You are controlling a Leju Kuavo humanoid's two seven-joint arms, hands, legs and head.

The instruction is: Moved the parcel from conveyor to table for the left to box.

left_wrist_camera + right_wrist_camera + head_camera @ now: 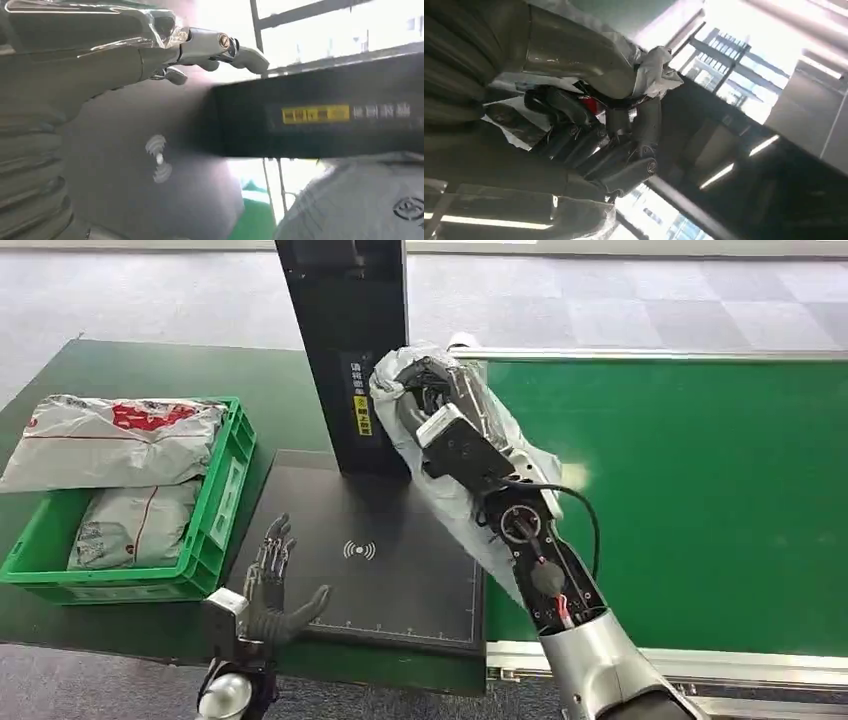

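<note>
My right hand (432, 400) grips a grey plastic-wrapped parcel (455, 502) and holds it up in the air, above the right edge of the black scanner pad (390, 570) and beside the black post (345, 350). In the right wrist view the dark fingers (594, 145) close around the crumpled grey wrap (651, 70). My left hand (272, 585) hovers open over the pad's front left corner, fingers spread. In the left wrist view its fingers (220, 47) reach out above the pad, and the parcel (355, 205) hangs beyond them.
A green crate (215, 510) on the left table holds two grey parcels (110, 440). The green conveyor belt (700, 500) runs to the right, edged by a metal rail (680, 660). The black post stands upright at the pad's back.
</note>
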